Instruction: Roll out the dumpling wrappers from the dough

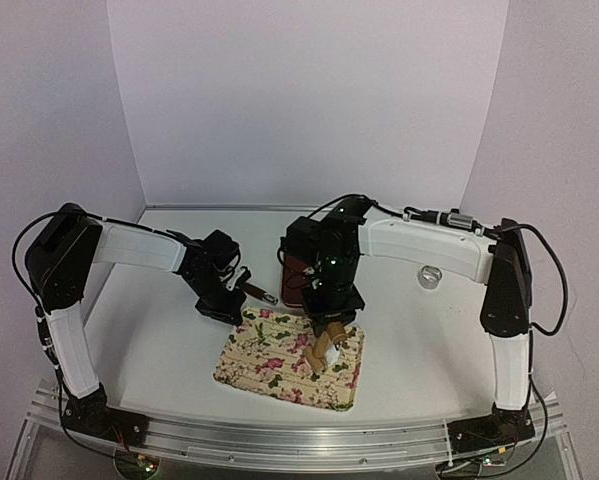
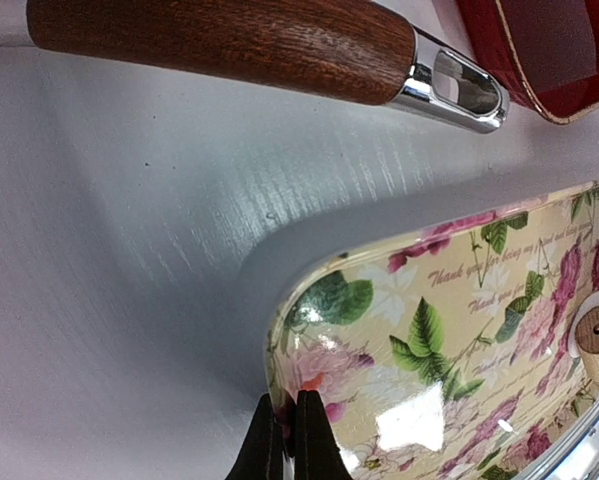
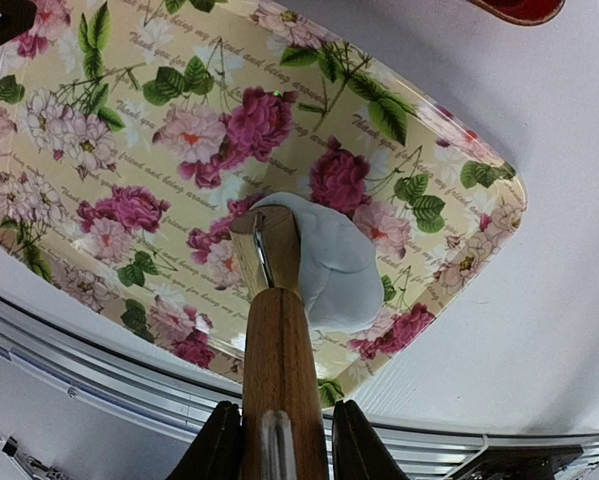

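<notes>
A lump of white dough (image 3: 334,262) lies on the floral tray (image 3: 99,120), toward its near right part. A small wooden roller (image 3: 269,250) rests on the dough's left side. My right gripper (image 3: 284,440) is shut on the roller's wooden handle (image 3: 284,360). From above, the right gripper (image 1: 331,322) hangs over the floral tray (image 1: 269,370), with the dough (image 1: 335,349) under the roller. My left gripper (image 2: 284,440) is shut on the tray's corner rim (image 2: 279,340); from above the left gripper (image 1: 237,312) sits at the tray's far left corner. No dumpling wrappers are in view.
A second wooden-handled tool (image 1: 257,291) with a chrome end lies on the table behind the tray, close above my left gripper as the wooden-handled tool (image 2: 219,40). A red tray (image 1: 297,275) sits under the right arm. A metal ring (image 1: 429,275) lies at the right.
</notes>
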Controlling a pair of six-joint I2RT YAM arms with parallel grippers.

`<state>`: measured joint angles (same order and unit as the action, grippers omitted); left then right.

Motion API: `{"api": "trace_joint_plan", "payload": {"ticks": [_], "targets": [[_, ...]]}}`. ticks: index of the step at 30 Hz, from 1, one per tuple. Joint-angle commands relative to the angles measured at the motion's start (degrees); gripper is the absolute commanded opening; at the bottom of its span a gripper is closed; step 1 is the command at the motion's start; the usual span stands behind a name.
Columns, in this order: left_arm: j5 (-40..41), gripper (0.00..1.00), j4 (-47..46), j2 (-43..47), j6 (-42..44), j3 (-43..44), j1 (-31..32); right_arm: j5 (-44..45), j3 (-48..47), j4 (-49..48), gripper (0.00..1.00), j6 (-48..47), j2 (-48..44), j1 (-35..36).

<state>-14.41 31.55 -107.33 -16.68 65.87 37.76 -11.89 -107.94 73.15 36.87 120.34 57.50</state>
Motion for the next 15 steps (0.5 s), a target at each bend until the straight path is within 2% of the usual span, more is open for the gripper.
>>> {"api": "trace_joint_plan", "payload": {"ticks": [1, 4, 8, 12, 15], "targets": [[0.4, 0.00, 0.9, 0.0, -1.1, 1.0, -0.6, 4.2, 2.2, 3.6, 0.00, -2.0, 8.0, 3.7], [0.6, 0.00, 1.4, 0.2, -1.5, 1.5, -0.6, 4.1, -1.4, 4.5, 0.00, -2.7, 7.6, 4.5], [1.1, 0.00, 2.1, 0.4, -1.6, 1.9, -0.6, 3.9, -10.7, 7.5, 0.00, -3.3, 7.4, 5.8], [2.1, 0.00, 2.8, 0.8, -1.5, 1.5, -0.6, 5.8, -19.1, 14.1, 0.00, -2.6, 7.0, 6.5], [3.7, 0.00, 3.7, 1.6, -2.3, 1.0, -0.7, 9.1, -21.7, 20.0, 0.00, -0.8, 5.1, 6.5]]}}
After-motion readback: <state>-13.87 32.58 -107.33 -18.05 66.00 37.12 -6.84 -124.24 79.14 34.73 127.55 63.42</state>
